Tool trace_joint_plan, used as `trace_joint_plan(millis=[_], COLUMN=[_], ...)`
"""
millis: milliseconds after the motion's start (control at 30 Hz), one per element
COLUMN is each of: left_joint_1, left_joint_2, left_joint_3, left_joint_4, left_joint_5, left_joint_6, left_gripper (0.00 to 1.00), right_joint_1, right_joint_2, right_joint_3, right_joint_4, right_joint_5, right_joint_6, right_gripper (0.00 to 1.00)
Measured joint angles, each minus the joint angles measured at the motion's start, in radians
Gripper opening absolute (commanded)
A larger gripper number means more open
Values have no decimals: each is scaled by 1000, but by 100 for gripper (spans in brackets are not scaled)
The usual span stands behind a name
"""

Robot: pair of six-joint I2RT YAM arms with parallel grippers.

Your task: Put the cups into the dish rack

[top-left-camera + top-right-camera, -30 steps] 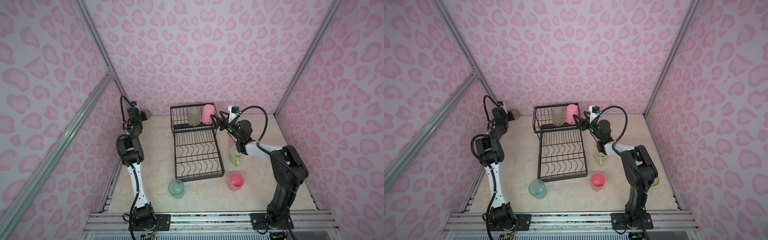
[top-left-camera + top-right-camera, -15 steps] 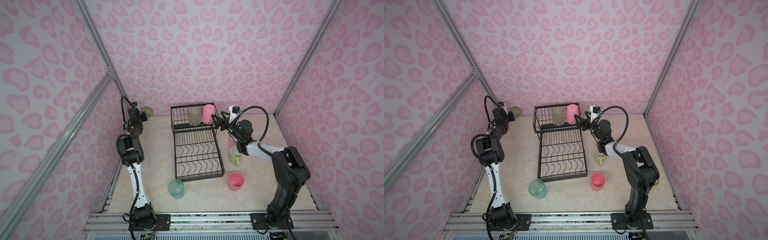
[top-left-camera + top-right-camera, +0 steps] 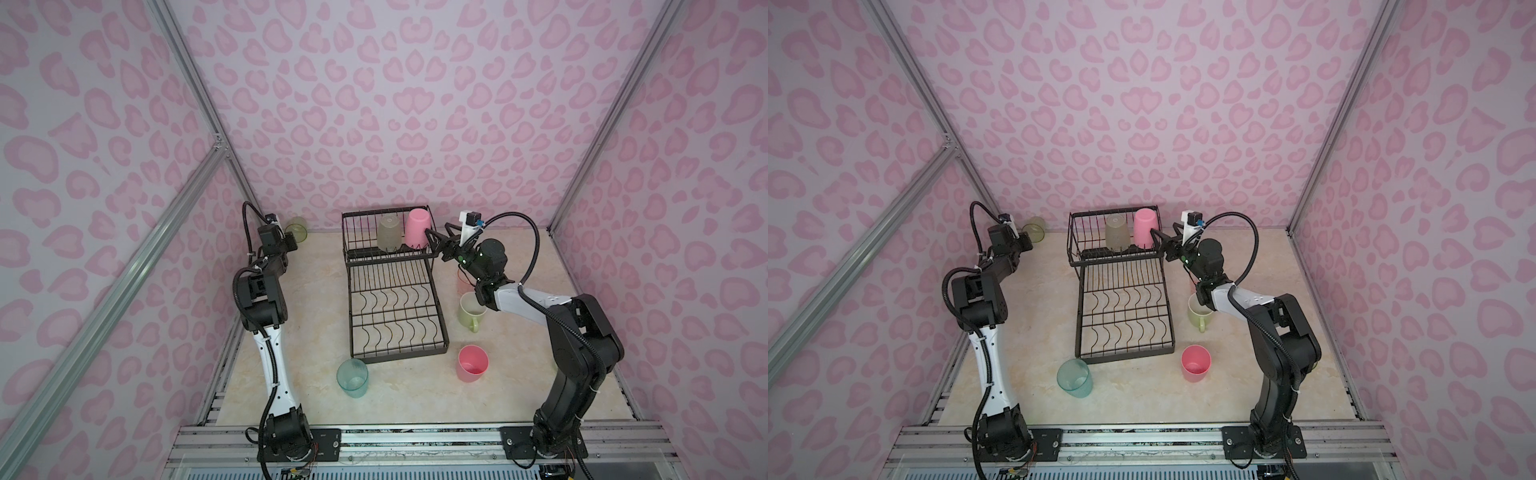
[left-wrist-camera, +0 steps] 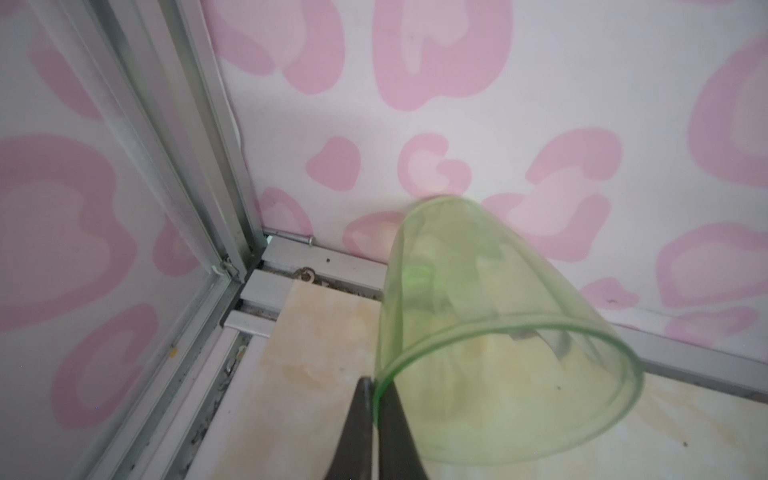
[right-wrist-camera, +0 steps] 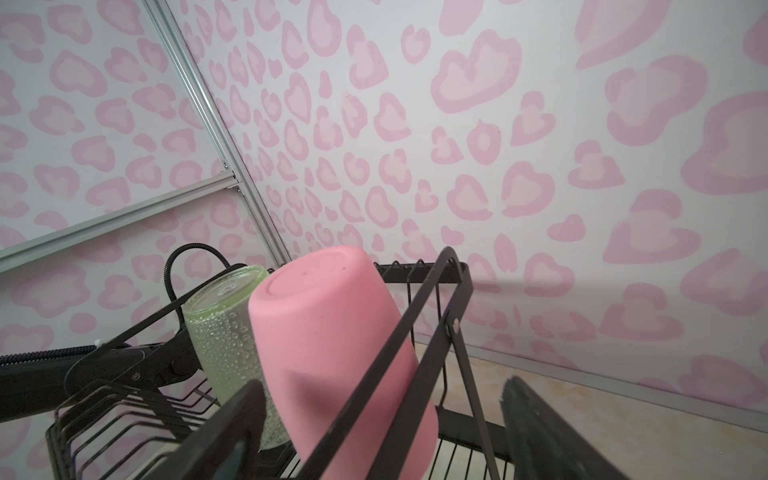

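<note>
Now the left jaws clench the rim of a tilted yellow-green cup (image 4: 490, 332) at the far left corner of the desk (image 3: 316, 299); the right jaws gape beside 1 inverted pink cup (image 5: 332, 353) in the raised basket of the dish rack (image 3: 399, 358).

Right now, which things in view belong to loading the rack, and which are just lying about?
Job: dish rack; frosted cup and pink cup upside down in its basket; yellow-green cup in the left end effector; teal cup, second pink cup, green mug, orange-pink cup on the tabletop.
Bystanders: aluminium frame, patterned walls.
</note>
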Motion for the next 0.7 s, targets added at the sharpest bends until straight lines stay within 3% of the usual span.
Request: trace_joint_plan(millis=[700], left_joint_1=[-33], left_joint_2=[-228], left_joint_3=[-322], left_joint_4=[7], left_joint_5=[-45], left_joint_6=[-69], left_gripper=[4], right_joint_1=[22], right_joint_2=[-162], right_joint_3=[12], right_joint_4=[-170], right_joint_5=[58], right_joint_6=[11], right_gripper=[89])
